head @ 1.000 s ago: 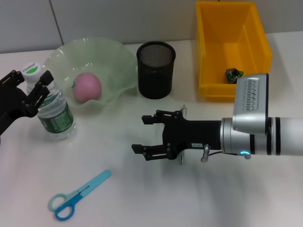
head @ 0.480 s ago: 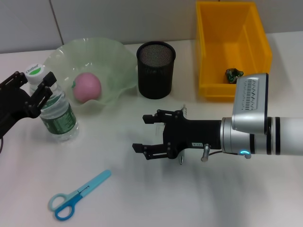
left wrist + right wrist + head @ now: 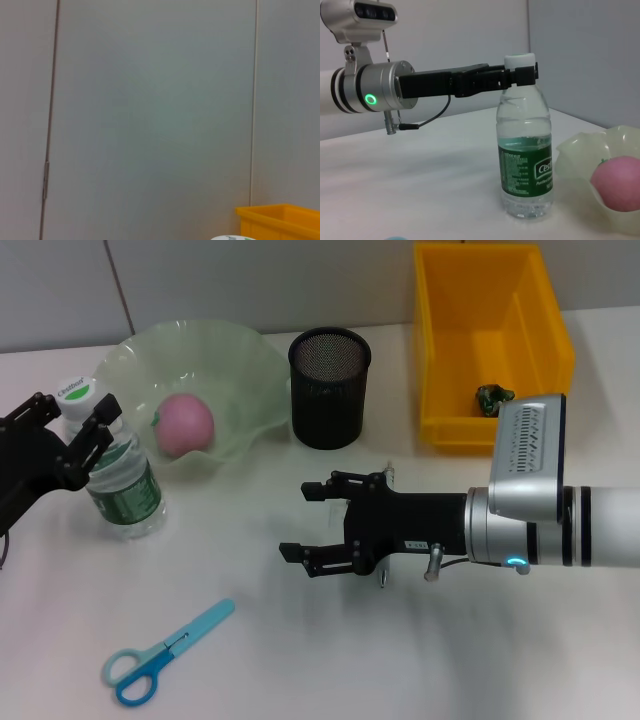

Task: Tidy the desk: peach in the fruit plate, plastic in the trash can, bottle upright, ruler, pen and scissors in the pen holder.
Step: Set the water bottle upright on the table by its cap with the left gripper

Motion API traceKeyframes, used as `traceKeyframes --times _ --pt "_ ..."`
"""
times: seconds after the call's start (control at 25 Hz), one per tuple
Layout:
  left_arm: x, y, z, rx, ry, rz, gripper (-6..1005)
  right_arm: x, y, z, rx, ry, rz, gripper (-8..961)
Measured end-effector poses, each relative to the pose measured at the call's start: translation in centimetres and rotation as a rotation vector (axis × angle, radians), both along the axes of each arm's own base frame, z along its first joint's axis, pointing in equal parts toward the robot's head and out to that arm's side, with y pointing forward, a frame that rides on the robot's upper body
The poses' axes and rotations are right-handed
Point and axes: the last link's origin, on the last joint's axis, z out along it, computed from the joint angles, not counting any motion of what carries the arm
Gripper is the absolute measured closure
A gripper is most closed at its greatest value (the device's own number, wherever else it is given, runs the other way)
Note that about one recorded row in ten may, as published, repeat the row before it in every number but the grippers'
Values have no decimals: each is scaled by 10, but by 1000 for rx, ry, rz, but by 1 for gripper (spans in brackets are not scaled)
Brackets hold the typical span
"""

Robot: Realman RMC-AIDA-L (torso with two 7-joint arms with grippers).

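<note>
A clear water bottle (image 3: 122, 478) with a green label and white cap stands upright at the table's left; it also shows in the right wrist view (image 3: 526, 150). My left gripper (image 3: 72, 410) is shut on its neck just under the cap, as the right wrist view (image 3: 520, 76) shows. The pink peach (image 3: 183, 425) lies in the pale green fruit plate (image 3: 235, 360). Blue scissors (image 3: 165, 652) lie flat near the front left. My right gripper (image 3: 297, 521) is open and empty, hovering mid-table. The black mesh pen holder (image 3: 329, 388) stands behind it. A pen lies partly hidden under my right gripper.
A yellow bin (image 3: 440, 350) at the back right holds a crumpled dark green piece of plastic (image 3: 492, 396). The plate sits right behind the bottle. The left wrist view shows a grey wall and the bin's corner (image 3: 280, 220).
My left gripper still holds the bottle about where it was, with the same lean. The right arm has not moved.
</note>
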Motion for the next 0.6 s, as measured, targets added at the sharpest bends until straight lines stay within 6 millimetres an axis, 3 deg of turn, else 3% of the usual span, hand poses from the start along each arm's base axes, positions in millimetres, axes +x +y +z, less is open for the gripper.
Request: traceKeyframes --times 0.6 --pt "1 1 -2 -2 0 -2 480 0 0 0 0 0 1 122"
